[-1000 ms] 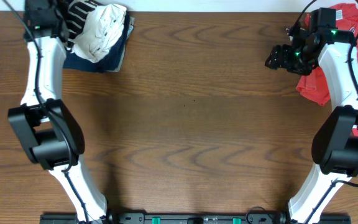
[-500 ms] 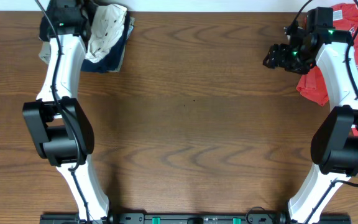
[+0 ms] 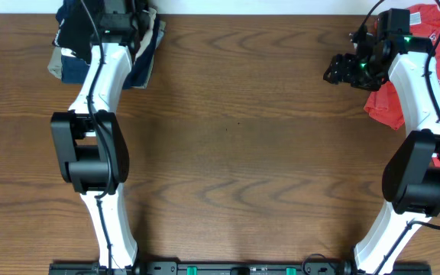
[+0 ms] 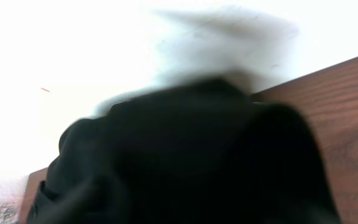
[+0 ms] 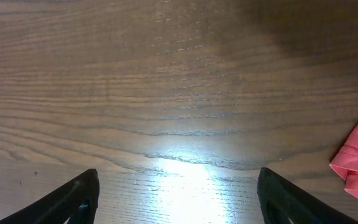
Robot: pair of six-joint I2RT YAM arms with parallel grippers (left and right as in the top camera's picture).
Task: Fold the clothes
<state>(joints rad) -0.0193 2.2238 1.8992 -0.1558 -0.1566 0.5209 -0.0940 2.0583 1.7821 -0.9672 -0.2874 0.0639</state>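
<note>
- A brown wood-grain table (image 3: 235,130) fills the overhead frame from edge to edge.
- A pile of clothes (image 3: 66,61) lies on it in the upper left corner: dark blue and black fabric, with a pale beige bit at the pile's left edge.
- A coral-red garment (image 3: 384,107) lies crumpled on the wood at the upper right.
- In the right wrist view, a bright glare sits on the wood at lower centre.

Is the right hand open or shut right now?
Open: the right hand shows its fingers wide apart in the wrist view, bare table between, nothing held.
</note>
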